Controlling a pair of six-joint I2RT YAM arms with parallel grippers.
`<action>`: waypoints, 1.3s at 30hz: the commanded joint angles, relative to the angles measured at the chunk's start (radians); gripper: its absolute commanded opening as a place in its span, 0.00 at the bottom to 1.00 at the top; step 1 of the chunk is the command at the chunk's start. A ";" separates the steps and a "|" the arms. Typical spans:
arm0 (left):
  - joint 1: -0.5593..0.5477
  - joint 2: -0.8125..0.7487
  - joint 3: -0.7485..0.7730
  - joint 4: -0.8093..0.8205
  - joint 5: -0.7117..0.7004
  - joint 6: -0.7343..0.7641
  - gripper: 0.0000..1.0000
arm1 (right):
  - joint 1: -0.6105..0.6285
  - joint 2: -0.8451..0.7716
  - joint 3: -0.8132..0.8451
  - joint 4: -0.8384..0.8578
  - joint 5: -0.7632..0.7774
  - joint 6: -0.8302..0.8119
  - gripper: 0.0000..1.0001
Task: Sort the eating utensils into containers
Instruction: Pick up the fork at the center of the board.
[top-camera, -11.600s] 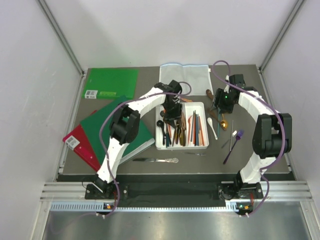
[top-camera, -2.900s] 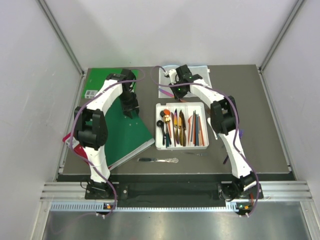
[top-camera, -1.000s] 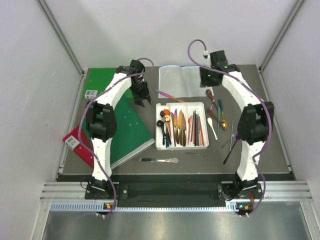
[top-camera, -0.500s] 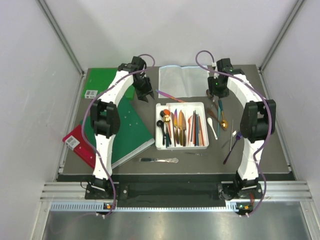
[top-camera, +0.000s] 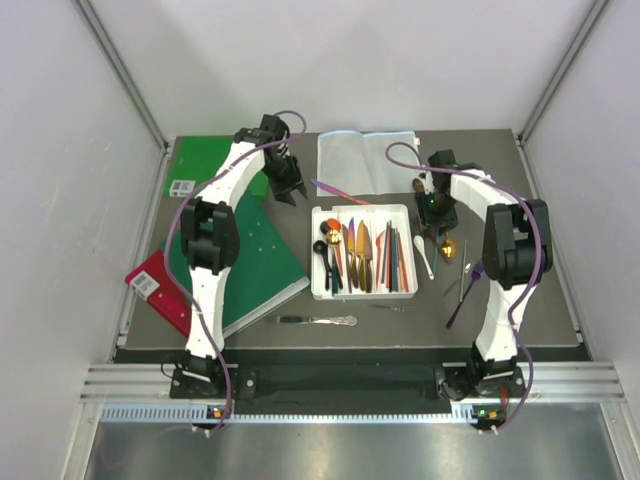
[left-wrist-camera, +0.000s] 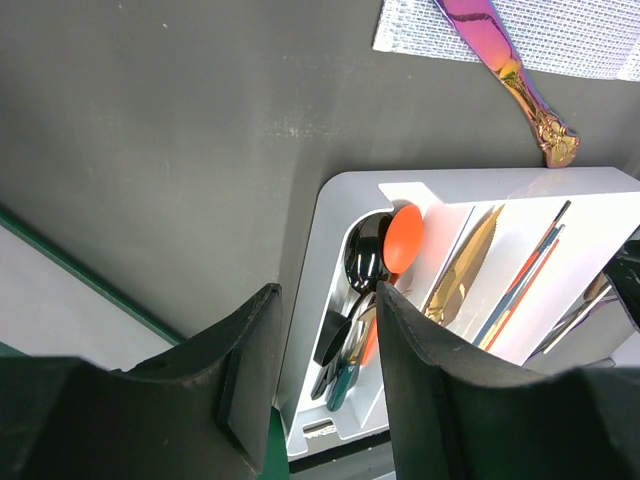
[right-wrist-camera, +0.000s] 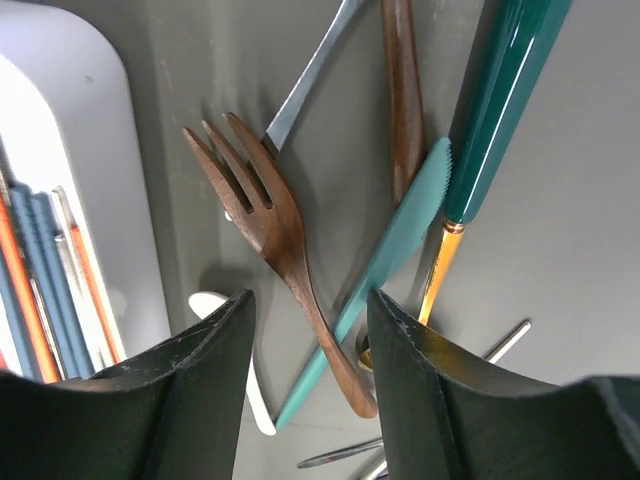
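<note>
One brown fork (right-wrist-camera: 265, 215) lies right under the right hand (right-wrist-camera: 312, 300), which is open and empty, with its handle running between the fingers and the white tray (right-wrist-camera: 80, 130) close on the hand's left.

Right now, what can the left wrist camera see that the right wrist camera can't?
Only the left wrist camera shows the iridescent knife lying beyond the white tray, plus the orange spoon, black spoon and gold knife inside it. Only the right wrist camera shows the brown fork, teal knife and a teal-handled utensil loose on the table. Both show the tray holding orange and blue chopsticks.
</note>
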 joint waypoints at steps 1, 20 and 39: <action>0.003 -0.002 0.029 0.021 0.017 -0.009 0.48 | 0.016 -0.058 -0.003 0.054 -0.010 -0.012 0.48; 0.003 -0.034 -0.012 0.004 -0.021 0.003 0.48 | 0.031 0.021 -0.008 0.050 -0.013 -0.044 0.38; 0.003 -0.048 -0.038 0.024 -0.007 -0.003 0.47 | 0.029 -0.049 0.010 -0.002 0.004 -0.028 0.00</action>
